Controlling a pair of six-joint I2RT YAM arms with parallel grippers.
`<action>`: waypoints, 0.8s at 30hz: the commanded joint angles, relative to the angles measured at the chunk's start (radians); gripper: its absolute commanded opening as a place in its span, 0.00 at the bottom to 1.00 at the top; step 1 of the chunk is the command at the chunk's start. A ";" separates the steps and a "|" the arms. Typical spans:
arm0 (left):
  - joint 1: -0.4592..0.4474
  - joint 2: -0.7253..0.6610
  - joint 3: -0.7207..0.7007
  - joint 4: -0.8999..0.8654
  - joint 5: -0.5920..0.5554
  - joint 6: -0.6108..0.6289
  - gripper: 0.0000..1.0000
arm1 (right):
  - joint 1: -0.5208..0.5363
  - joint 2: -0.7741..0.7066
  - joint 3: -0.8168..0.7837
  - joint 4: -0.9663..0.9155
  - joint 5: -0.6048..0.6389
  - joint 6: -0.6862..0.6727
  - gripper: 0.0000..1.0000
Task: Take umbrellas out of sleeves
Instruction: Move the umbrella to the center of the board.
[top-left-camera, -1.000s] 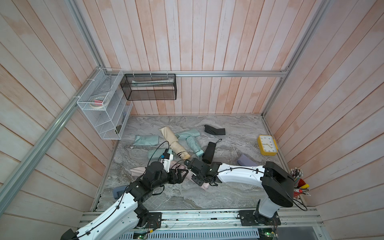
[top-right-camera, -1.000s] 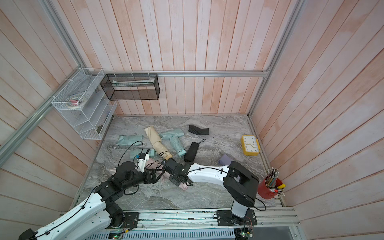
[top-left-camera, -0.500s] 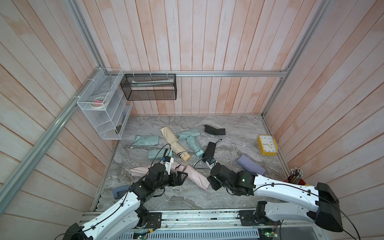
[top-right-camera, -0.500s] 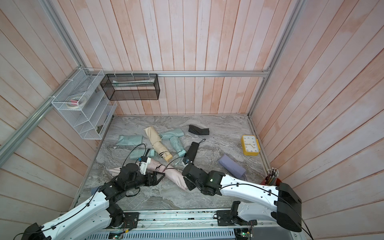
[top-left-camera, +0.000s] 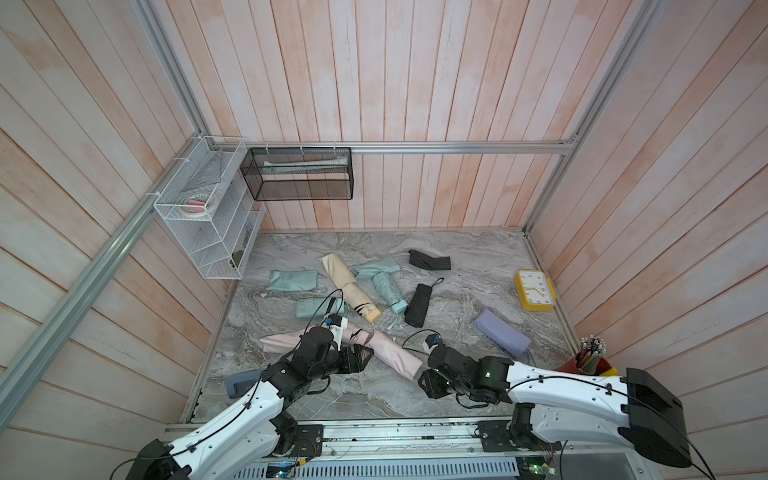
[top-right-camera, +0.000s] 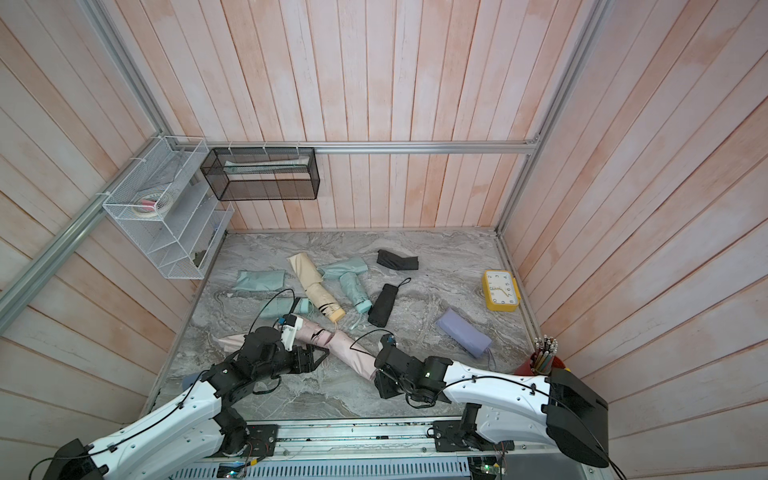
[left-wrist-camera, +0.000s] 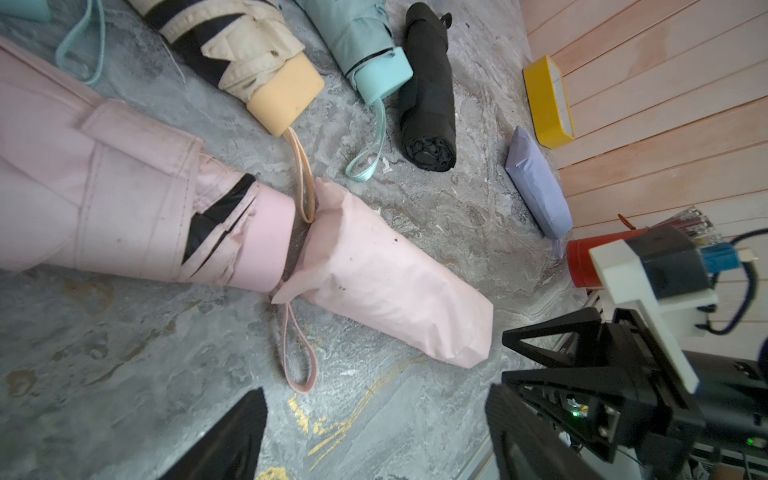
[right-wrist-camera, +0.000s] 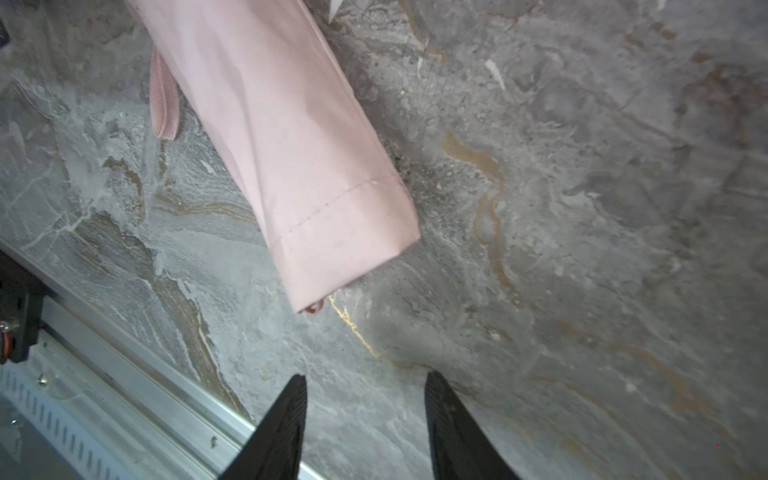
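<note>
A pink umbrella (left-wrist-camera: 137, 195) lies near the table's front with its handle (left-wrist-camera: 270, 241) at the mouth of a puffed pink sleeve (left-wrist-camera: 395, 291). In both top views the sleeve (top-left-camera: 395, 358) runs from the umbrella (top-left-camera: 359, 332) toward my right gripper (top-left-camera: 428, 382). That gripper (right-wrist-camera: 368, 415) is open and empty, just off the sleeve's (right-wrist-camera: 316, 187) closed end. My left gripper (left-wrist-camera: 374, 432) is open over bare table beside the wrist cord (left-wrist-camera: 297, 361); in a top view it (top-right-camera: 316, 357) sits in front of the pink umbrella (top-right-camera: 311, 332).
Behind lie a cream-yellow umbrella (top-left-camera: 349, 286), a mint umbrella (top-left-camera: 386, 291), a black umbrella (top-left-camera: 417, 305), mint sleeves (top-left-camera: 291, 280), a black sleeve (top-left-camera: 430, 261) and a lavender sleeved umbrella (top-left-camera: 500, 332). A yellow clock (top-left-camera: 535, 290) and red pen cup (top-left-camera: 588, 363) stand right; wire racks (top-left-camera: 208, 216) hang left.
My right gripper has let go of the pink bundle and drawn back toward the front. The pink sleeve now lies stretched out to the right. My left gripper has backed off slightly and narrowed a little.
</note>
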 joint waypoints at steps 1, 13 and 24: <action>0.006 0.020 -0.014 0.031 0.005 0.000 0.86 | 0.005 0.034 -0.007 0.108 -0.044 0.012 0.45; 0.027 0.017 -0.025 0.040 0.005 0.004 0.72 | -0.010 0.100 -0.024 0.187 -0.040 -0.009 0.37; 0.078 0.147 -0.038 0.148 0.086 0.006 0.56 | -0.045 0.095 -0.041 0.212 -0.067 -0.016 0.03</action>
